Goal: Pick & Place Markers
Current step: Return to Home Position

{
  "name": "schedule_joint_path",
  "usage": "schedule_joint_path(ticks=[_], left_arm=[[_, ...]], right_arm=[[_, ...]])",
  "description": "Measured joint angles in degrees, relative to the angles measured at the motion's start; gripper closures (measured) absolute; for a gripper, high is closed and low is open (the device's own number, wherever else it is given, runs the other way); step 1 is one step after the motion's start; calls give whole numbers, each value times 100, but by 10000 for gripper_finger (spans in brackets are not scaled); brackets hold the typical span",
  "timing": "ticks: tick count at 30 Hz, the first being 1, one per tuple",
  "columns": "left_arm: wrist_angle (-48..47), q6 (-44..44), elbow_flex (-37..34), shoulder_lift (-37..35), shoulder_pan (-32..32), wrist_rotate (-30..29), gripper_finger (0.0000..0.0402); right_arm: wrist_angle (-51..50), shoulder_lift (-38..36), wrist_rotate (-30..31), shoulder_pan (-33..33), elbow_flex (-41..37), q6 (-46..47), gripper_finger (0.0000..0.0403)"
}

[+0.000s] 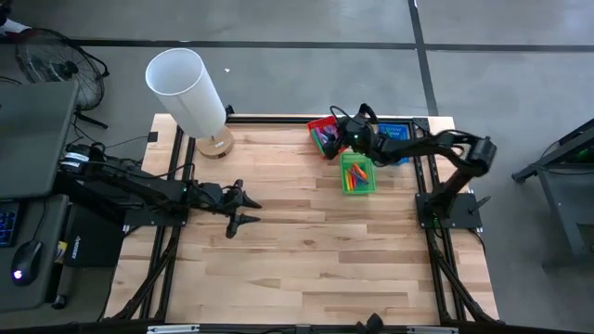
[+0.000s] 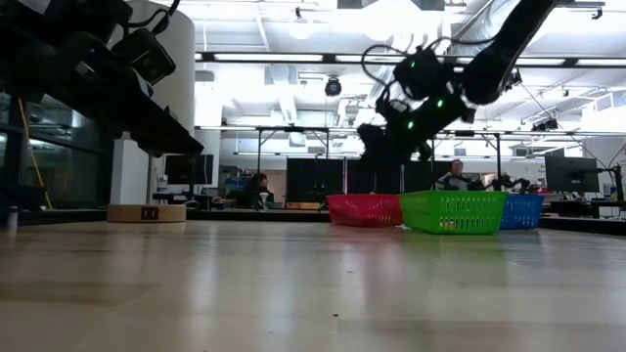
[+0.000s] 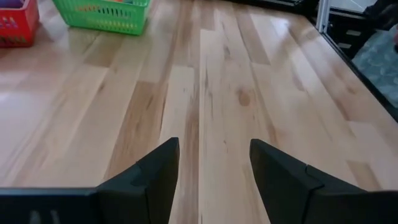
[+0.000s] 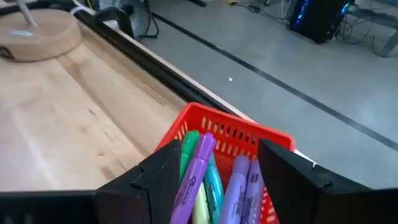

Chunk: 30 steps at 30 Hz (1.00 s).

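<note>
While the right gripper (image 4: 216, 152) is held over the red tray (image 4: 231, 129) at about one o'clock on the worktop (image 1: 306, 250), its fingers are half open and nothing is gripped. Purple, green and teal markers (image 4: 198, 165) are seen lying in that tray. Further markers (image 1: 354, 173), orange and yellow among them, are held in the green tray (image 2: 453, 211), just beside the red one at its five o'clock. The left gripper (image 3: 214, 152) is kept half open and empty near nine o'clock.
</note>
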Motion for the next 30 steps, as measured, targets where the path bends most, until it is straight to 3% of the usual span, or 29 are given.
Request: schedule_joint_path(ticks=[6,10,14,20,24,30], left_arm=[[45,183,2,-70,0,-46,206],[38,462,2,-399,0,-15,206],[-334,625,4,-897,9,-88,206],[-571,816,7,-1483,9,-218,206],[-465,1033,7,-1770,11,-277,206],[-738,1129,1,-2044,11,-395,206]], right_arm=[[-1259,-1031,-177,259,-23,75,199],[-1611,-1777,-155,637,-447,-50,199],[-1341,-2572,-110,1079,-1391,87,199],[-107,-3979,-69,1687,-2915,605,199],[451,-4952,-123,1985,-3556,691,198],[462,-6233,-91,2343,-4115,671,198]])
